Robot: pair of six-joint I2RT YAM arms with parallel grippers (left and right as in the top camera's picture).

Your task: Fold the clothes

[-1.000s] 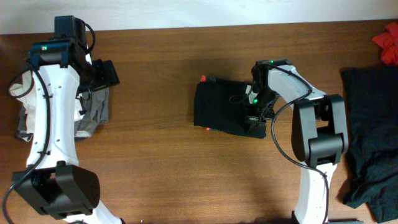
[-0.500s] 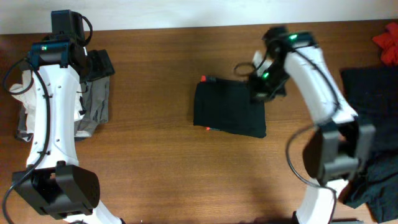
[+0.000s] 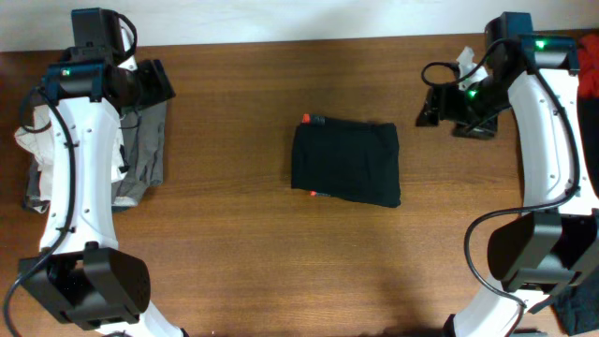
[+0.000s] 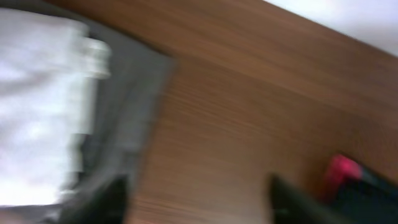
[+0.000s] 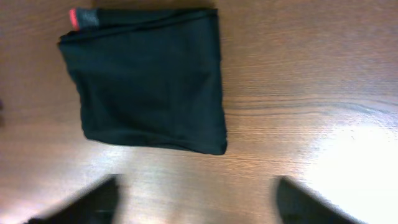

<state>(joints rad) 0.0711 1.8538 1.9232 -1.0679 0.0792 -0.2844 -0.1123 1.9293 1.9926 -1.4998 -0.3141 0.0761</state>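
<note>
Far left there's a crumpled white garment with a plain grey garment underneath it, both partly under the left arm. The left gripper hangs over the top end of the grey one, near the back edge of the table. Its wrist cam is super blurry, but you can make out the two fingers standing apart with only bare wood between them, so it's got hold of nothing. Smack in the middle lie the black trousers, folded into a flat, roughly square packet, well apart from both arms. A bit of red-orange waistband edge pokes out at the packet's top-left corner, and a tinier speck shows at the bottom-left one. Further right, the right gripper sits up and to the right of the packet, not touching it. Its wrist cam has the whole packet in shot, and its blurry fingers are spread wide with nothing in between. Some dark fabric peeks out at the bottom-right corner behind the right arm.
</note>
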